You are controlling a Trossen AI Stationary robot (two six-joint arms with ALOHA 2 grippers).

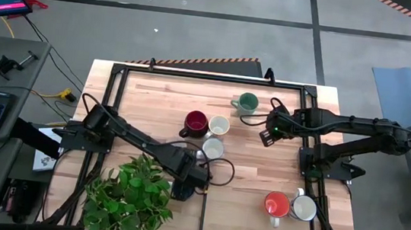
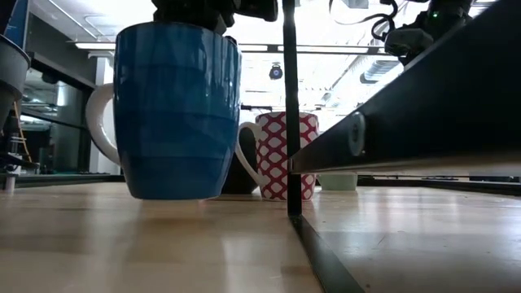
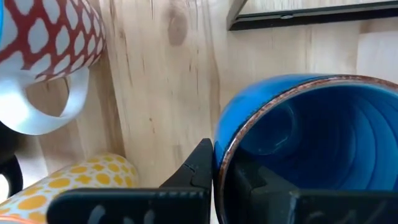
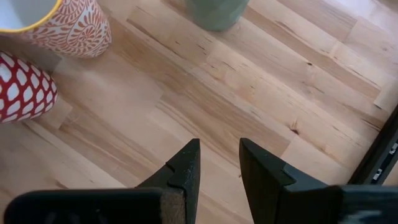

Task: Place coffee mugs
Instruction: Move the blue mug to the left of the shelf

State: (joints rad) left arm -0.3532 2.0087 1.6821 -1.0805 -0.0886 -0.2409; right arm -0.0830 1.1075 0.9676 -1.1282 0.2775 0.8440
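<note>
A blue mug (image 2: 175, 114) with a white handle is held upright just above the wood near the table's near edge. My left gripper (image 3: 221, 162) is shut on its rim and hides it in the high view (image 1: 185, 186). My right gripper (image 4: 219, 165) hovers open over bare wood right of centre (image 1: 268, 134), touching nothing. A green mug (image 1: 247, 102) stands near the far edge. A dark red mug (image 1: 195, 122) and two white mugs (image 1: 218, 125) (image 1: 213, 148) cluster at the centre. An orange mug (image 1: 276, 205) and a white mug (image 1: 303, 208) stand near right. My left gripper holds the blue mug by its rim (image 3: 225, 146), on the side wall. One finger (image 3: 196, 171) is outside the wall and the other (image 3: 252, 180) is inside the cup. The fingers come from above, pointing down. The mug is upright with its base (image 2: 171, 194) just above the table.
A leafy potted plant (image 1: 128, 199) stands just left of the left gripper at the near edge. A red-and-white patterned mug (image 3: 43, 31) and a yellow-dotted mug (image 3: 74, 180) sit close to the blue mug. A black frame rail (image 2: 391, 130) runs along the table.
</note>
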